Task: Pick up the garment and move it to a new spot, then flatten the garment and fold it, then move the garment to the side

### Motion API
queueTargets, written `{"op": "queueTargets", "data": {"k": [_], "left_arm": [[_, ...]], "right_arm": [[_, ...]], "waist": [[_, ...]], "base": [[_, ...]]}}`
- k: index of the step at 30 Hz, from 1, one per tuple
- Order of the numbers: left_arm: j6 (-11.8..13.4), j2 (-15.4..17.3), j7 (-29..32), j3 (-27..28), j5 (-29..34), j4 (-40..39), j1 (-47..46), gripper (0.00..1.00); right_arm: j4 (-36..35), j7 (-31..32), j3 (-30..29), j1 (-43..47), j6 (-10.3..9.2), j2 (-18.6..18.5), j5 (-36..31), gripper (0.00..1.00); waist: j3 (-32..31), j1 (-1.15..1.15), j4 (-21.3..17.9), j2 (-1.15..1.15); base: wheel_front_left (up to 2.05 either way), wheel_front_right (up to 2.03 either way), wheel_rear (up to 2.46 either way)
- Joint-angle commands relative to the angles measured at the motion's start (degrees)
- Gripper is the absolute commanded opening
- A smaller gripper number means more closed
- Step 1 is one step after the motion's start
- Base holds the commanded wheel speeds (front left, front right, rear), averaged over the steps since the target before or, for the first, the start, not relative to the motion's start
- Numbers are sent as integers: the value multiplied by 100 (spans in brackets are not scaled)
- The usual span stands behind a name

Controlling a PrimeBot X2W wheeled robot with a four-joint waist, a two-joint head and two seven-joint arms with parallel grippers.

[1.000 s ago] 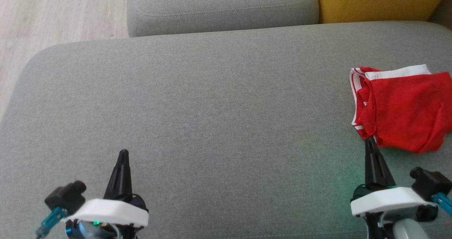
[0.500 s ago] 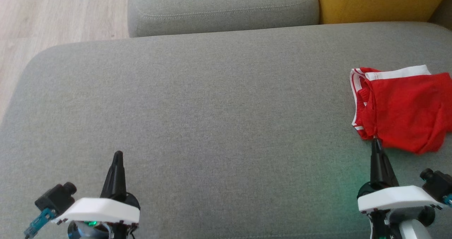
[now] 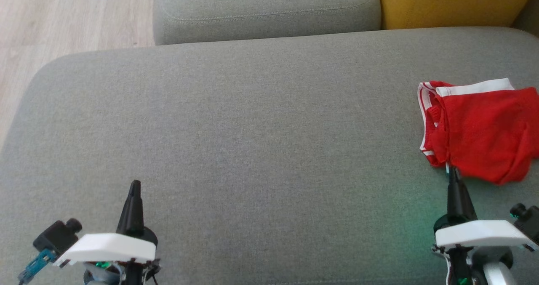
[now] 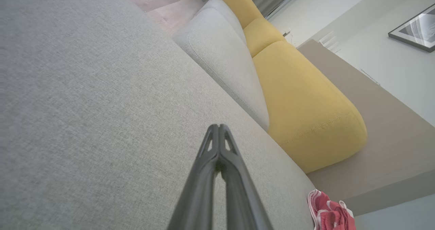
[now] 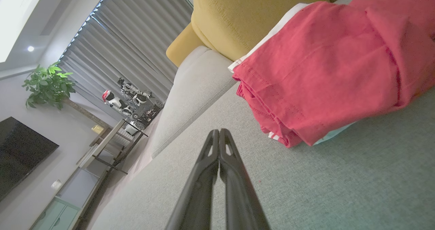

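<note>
Just beyond clenched, empty right gripper (image 3: pixel 452 171): red garment (image 3: pixel 480 133), folded on sofa seat (image 3: pixel 252 129). Beyond clenched, empty left gripper (image 3: pixel 134 185): broad open seat reaching the back cushion (image 3: pixel 265 11) edge.

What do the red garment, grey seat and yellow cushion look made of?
red garment: thin soft cloth, matte, maybe cotton or polyester; it folds limply, stitched hems show.
grey seat cushion: coarse woven upholstery, matte; flecked weave visible.
yellow cushion: similar woven upholstery, matte; grainy texture and a stitched seam.
</note>
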Motion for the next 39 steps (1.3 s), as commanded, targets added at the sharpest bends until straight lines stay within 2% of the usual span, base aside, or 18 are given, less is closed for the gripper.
{"op": "queueTargets", "data": {"k": [1,39], "left_arm": [[-60,90,25,137,-153,-161,-350,0],[-295,111,648,573,-2412,183,-647,0]], "right_arm": [[-179,35,9,-346,5,-113,188,0],[-145,651,-200,-500,8,-131,2832,0]], "waist": [[-1,0,1,0],[-37,0,26,0]], "base": [[0,0,0],[0,0,0]]}}
